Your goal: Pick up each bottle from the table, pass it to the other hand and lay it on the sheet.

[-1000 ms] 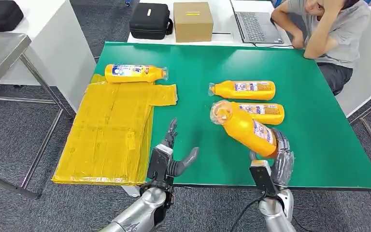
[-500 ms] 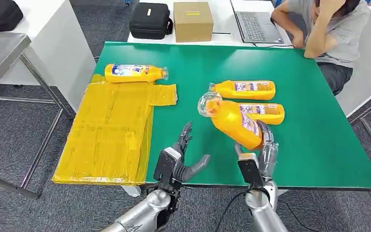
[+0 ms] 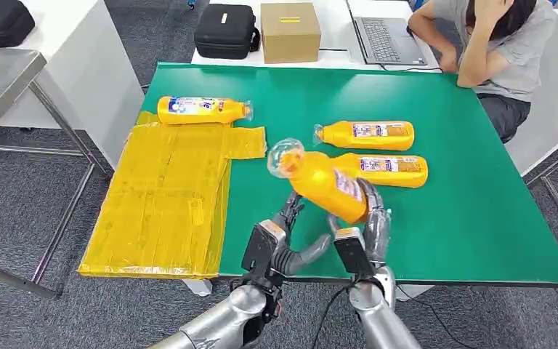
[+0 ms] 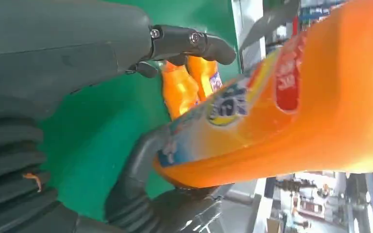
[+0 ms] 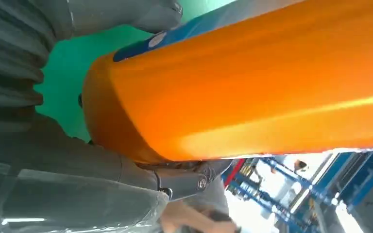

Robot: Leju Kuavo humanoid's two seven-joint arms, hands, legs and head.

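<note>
Held bottle: an orange plastic bottle with a printed label and a clear shrink-wrapped cap [image 3: 325, 186] is gripped at its base end by the right hand [image 3: 367, 222], tilted, cap up and toward the sheet, above the near edge of the green table [image 3: 472, 218].
Right hand: its fingers are wrapped round the lower body of the bottle; in the right wrist view the orange wall [image 5: 252, 82] is seen clasped against the palm.
Left hand: the left hand [image 3: 280, 240] is held spread, thumb out, just beside and below the bottle, with nothing in it; in the left wrist view the bottle [image 4: 291, 111] lies close before the parted fingers [image 4: 194, 41].
Other bottles: two orange bottles [image 3: 369, 134] [image 3: 389, 169] lie on the table, and one [image 3: 202, 109] lies at the far edge of the yellow plastic sheet [image 3: 167, 203].
Step judged: the hand-over is about to be made; nothing is yet held by the left hand.
Handling judged: the bottle appears full, hence fairly heavy; the wall is stiff but smooth and probably slippery. The upper body near the label is best taken by the left hand, not the crinkly wrapped cap.
</note>
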